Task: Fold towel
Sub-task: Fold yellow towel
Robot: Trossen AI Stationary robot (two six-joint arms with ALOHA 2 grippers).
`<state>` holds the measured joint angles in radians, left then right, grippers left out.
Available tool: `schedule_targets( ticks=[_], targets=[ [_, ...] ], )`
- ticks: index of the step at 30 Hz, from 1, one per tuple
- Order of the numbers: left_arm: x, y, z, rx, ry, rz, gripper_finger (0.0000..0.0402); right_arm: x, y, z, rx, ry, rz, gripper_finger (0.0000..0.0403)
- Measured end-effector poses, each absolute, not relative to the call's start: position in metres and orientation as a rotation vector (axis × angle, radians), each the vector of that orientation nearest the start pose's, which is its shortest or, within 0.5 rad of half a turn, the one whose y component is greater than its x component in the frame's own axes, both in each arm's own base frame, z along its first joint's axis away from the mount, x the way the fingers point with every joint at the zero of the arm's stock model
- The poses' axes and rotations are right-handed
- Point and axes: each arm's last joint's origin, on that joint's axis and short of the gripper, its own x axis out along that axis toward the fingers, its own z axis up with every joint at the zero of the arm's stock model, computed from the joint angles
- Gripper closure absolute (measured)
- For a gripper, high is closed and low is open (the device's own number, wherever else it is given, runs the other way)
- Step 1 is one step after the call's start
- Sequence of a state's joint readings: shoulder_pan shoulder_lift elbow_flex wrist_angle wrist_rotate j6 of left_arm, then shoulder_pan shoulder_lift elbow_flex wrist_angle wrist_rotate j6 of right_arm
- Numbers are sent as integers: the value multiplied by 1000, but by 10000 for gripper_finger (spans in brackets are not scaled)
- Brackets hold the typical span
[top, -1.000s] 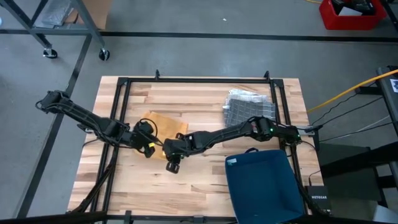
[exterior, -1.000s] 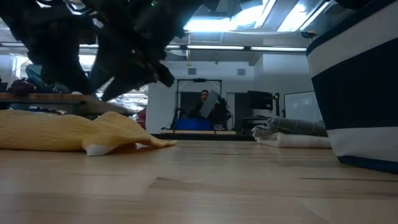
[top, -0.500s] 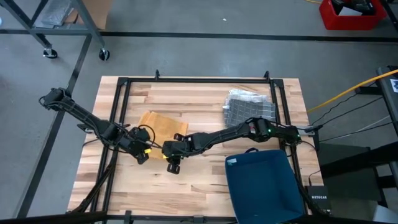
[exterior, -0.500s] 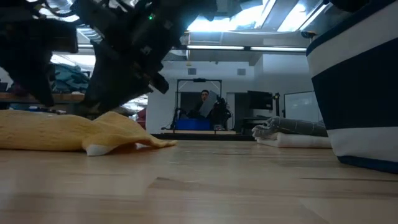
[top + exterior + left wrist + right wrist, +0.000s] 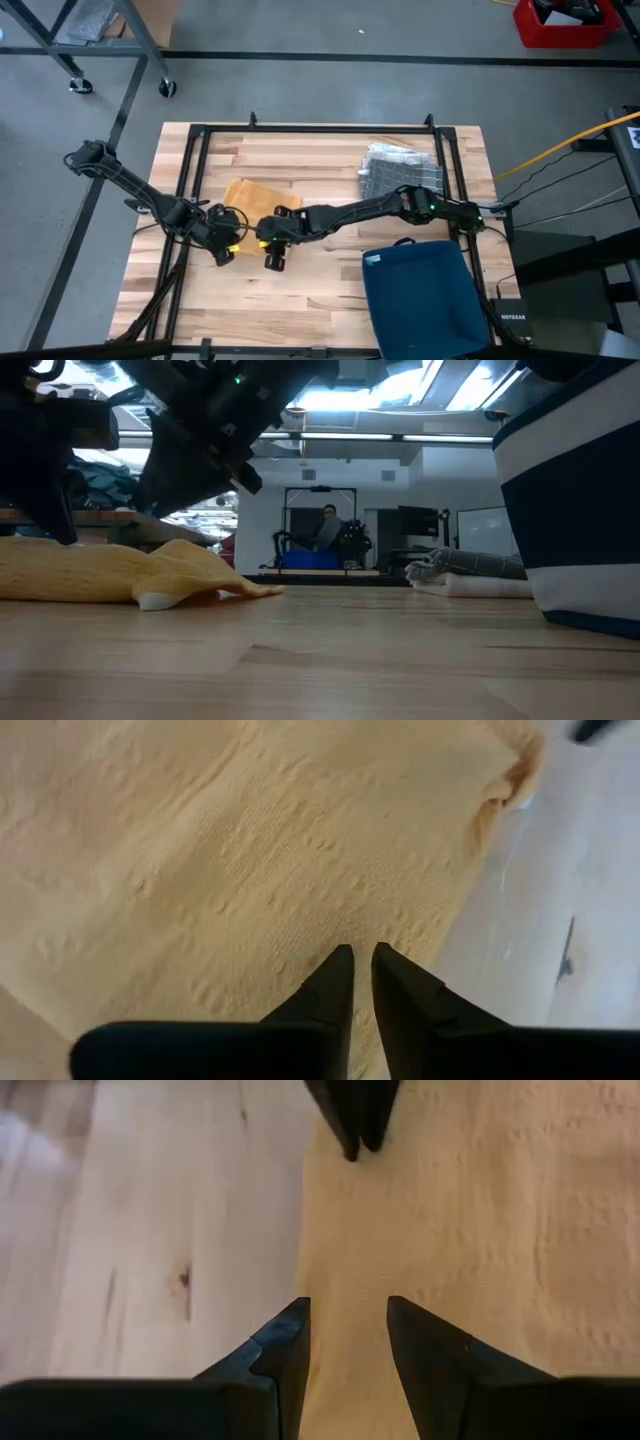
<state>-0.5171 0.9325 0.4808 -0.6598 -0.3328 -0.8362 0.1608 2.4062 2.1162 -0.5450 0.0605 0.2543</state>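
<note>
A yellow towel (image 5: 252, 198) lies flat and a little rumpled on the wooden table, left of centre; in the low view a corner (image 5: 160, 598) curls up. My left gripper (image 5: 362, 954) is shut and points steeply down over the towel's near part. My right gripper (image 5: 348, 1315) is open. Its two fingers stand over the towel's near edge (image 5: 305, 1260), one over bare wood and one over cloth. The left gripper's fingers (image 5: 355, 1120) show just beyond it. In the high view both grippers meet at the towel's near side, left (image 5: 224, 250) and right (image 5: 272, 258). My left gripper's shut fingertips come down slanting onto the towel close to its near edge (image 5: 400, 935). I cannot tell whether they touch the cloth. My right gripper's open fingers stand on either side of the edge, and no touch shows.
A folded grey towel (image 5: 400, 170) lies at the far right. A dark blue bin (image 5: 420, 295) stands at the near right corner. Black frame rails (image 5: 190, 180) run along the table's sides. Bare wood lies between the towel and the bin. A person (image 5: 325, 525) sits far behind the table.
My left gripper has gone down and toward the table's near left, off the towel's middle to its near side, rolling a little. My right gripper has gone a little toward the table's left edge and rolled. The towel lies as before.
</note>
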Motion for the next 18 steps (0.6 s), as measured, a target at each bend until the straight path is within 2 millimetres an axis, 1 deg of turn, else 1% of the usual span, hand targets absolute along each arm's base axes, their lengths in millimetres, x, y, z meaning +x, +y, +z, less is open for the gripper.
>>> schedule_targets(
  ticks=[2,5,10,12,15,18],
  targets=[
    [136,-67,177,-242,993,229,356,525,83,196,147,846,-13,265],
    [136,-66,177,-151,994,193,322,525,85,195,151,855,6,265],
    [137,-66,178,-36,985,146,258,523,87,194,127,883,93,265],
    [139,-67,179,-4,967,115,238,523,88,194,134,885,127,265],
    [140,-70,181,62,947,62,220,522,91,194,124,886,147,265],
    [140,-72,181,126,947,16,210,522,93,194,119,886,152,265]
  ],
)
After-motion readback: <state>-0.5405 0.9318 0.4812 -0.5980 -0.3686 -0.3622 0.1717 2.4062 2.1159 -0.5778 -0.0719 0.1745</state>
